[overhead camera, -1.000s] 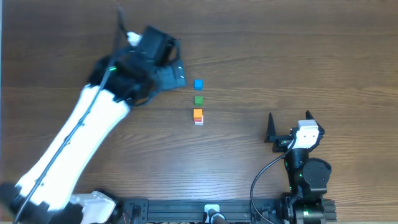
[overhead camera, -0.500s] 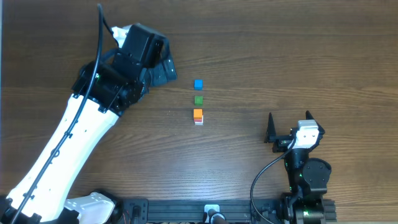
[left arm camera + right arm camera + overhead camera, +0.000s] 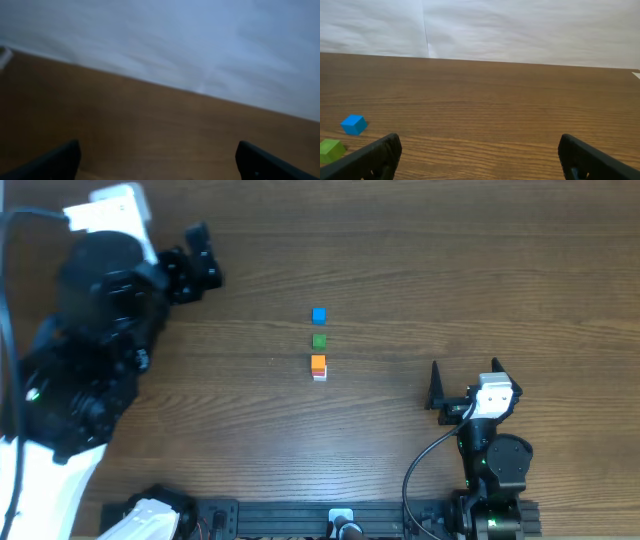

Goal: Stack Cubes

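- While its arm rears up high and close beneath the overhead camera at the table's left side, the left gripper (image 3: 192, 265) points toward the far-left part of the table (image 3: 450, 260). Its two fingers are spread wide, with nothing between them.
- The right gripper (image 3: 465, 385) sits low near its base, the arm folded compactly behind it. Its fingers are likewise wide apart and empty, aimed up the table.
- Between the two arms and well apart from both grippers, the cubes lie in a short line at mid-table.
- The blue cube (image 3: 319, 315) is farthest, the green cube (image 3: 319, 341) is next, and the orange cube (image 3: 318, 363) is nearest.
- A white cube (image 3: 319, 375) touches the orange one's near edge; whether it lies underneath, I cannot tell.
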Tool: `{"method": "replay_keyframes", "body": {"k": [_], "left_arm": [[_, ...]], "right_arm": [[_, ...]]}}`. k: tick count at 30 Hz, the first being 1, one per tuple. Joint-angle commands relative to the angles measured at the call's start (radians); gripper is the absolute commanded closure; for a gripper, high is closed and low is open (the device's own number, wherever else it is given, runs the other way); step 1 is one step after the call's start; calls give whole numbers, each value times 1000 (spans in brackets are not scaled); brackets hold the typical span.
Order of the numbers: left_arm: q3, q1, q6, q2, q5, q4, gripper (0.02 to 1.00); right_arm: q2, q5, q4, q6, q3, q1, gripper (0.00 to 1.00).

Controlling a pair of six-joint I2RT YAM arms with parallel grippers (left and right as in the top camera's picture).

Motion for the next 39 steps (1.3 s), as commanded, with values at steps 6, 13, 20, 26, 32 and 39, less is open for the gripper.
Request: {"method": "replay_keyframes", "body": {"k": [6,13,20,26,32,39], "left_arm": [[-230,161,129,-235,164,186,23],[-566,275,132,-491,339,449,23],[-833,354,133,-698,416,577,23],[-1064,377,189,-838,454,753,20],[-1331,377,264,-996,470,968,20],[-1447,378,342,-1099,465,1020,18]], "right_arm": [[-10,-11,-1,-5,-5,5,9],[-10,-11,-1,-5,-5,5,9],[-10,-11,-1,-5,-5,5,9],[-10,-11,-1,-5,-5,5,9],[-10,-11,-1,-5,-5,5,9],[-10,-11,-1,-5,-5,5,9]]}}
